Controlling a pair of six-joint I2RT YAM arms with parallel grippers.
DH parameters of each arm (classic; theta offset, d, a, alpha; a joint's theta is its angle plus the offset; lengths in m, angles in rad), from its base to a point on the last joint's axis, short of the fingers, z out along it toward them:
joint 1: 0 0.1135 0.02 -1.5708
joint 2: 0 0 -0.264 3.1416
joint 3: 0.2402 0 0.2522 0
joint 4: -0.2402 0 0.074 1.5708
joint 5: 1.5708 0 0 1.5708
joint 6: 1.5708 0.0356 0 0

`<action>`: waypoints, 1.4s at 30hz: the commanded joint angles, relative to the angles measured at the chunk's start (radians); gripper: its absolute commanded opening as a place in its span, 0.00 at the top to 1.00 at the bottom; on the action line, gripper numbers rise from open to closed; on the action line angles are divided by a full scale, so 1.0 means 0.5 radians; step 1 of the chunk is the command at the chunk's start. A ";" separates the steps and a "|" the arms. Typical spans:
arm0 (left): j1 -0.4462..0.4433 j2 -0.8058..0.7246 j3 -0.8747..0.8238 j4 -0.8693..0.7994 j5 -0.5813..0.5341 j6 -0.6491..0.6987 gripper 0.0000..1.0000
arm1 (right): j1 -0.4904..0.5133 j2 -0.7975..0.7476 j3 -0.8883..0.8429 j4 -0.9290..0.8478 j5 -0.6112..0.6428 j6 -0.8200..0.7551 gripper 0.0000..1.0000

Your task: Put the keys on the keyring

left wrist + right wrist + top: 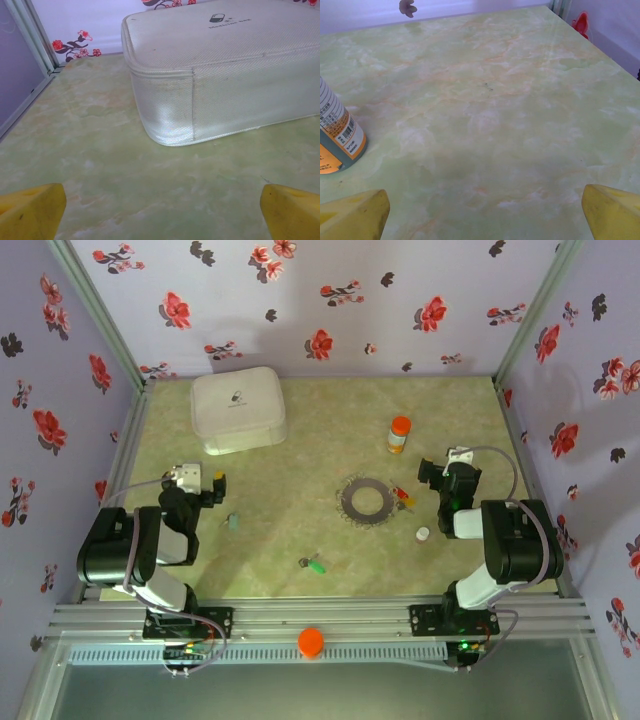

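The fingers [31, 214] of the left gripper [212, 486] stand wide apart with nothing between them, and the fingers [353, 216] of the right gripper [438, 476] are spread just as wide and equally empty. The keyring [364, 500] lies flat on the table [290, 540] a little right of centre, just left of the right gripper. The red and yellow keys [403, 499] sit together at its right edge, between ring and gripper; whether they touch the ring is too small to tell. The teal key [232, 522] lies near and slightly right of the left gripper, which faces the far white case [225, 75], so that key is behind its fingertips. The green key [315, 564] rests nearer the front, about midway between the arms. In the right wrist view the bottle [337, 135] stands at the left, with bare tabletop ahead of the fingers. The keys look light, stiff and tiny, and lying flat on a smooth surface they will probably skid rather than lift, so the coloured plastic head seems the best place to pinch. The ring looks thin and light, and its beaded edge should offer some bite; pinching across the rim at one spot seems wisest.
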 commanded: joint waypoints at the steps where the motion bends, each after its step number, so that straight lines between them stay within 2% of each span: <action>1: -0.010 0.015 0.014 0.093 -0.128 -0.053 0.00 | -0.014 -0.002 0.035 0.031 -0.020 0.034 0.01; 3: -0.009 -0.034 0.009 0.083 -0.215 -0.091 0.00 | -0.014 -0.059 0.012 0.063 -0.019 0.029 0.01; 6: 0.016 -0.216 -0.036 -0.003 -0.329 -0.161 0.00 | -0.014 -0.422 0.063 -0.348 -0.038 0.021 0.01; 8: 0.021 -0.369 -0.051 -0.124 -0.352 -0.168 0.00 | -0.011 -0.597 0.093 -0.493 -0.029 0.068 0.01; 11: 0.009 -0.605 -0.032 -0.354 -0.394 -0.167 0.00 | -0.011 -0.773 0.119 -0.601 -0.067 0.268 0.02; 16: -0.006 -1.069 0.052 -0.973 -0.403 -0.360 0.00 | -0.006 -0.921 0.360 -1.182 -0.199 0.705 0.08; 19: -0.096 -1.260 0.153 -1.295 -0.374 -0.429 0.00 | 0.006 -0.980 0.566 -1.589 -0.377 0.910 0.12; 21: -0.210 -1.314 0.236 -1.471 -0.363 -0.424 0.00 | 0.065 -1.021 0.674 -1.724 -0.487 0.992 0.15; 23: -0.309 -1.339 0.314 -1.598 -0.345 -0.436 0.00 | 0.179 -1.050 0.755 -1.840 -0.483 1.009 0.16; 28: -0.462 -1.375 0.454 -1.886 -0.248 -0.572 0.00 | 0.463 -0.987 1.066 -2.427 -0.417 0.999 0.17; 32: -0.504 -1.331 0.542 -2.040 -0.047 -0.668 0.00 | 0.695 -0.932 1.175 -2.758 -0.306 1.057 0.16; 38: -0.635 -1.293 0.584 -2.172 0.042 -0.821 0.01 | 0.967 -0.741 1.151 -2.804 -0.237 1.233 0.17; 42: -0.774 -1.302 0.644 -2.336 0.041 -0.892 0.01 | 0.995 -0.461 1.235 -2.751 -0.334 1.291 0.24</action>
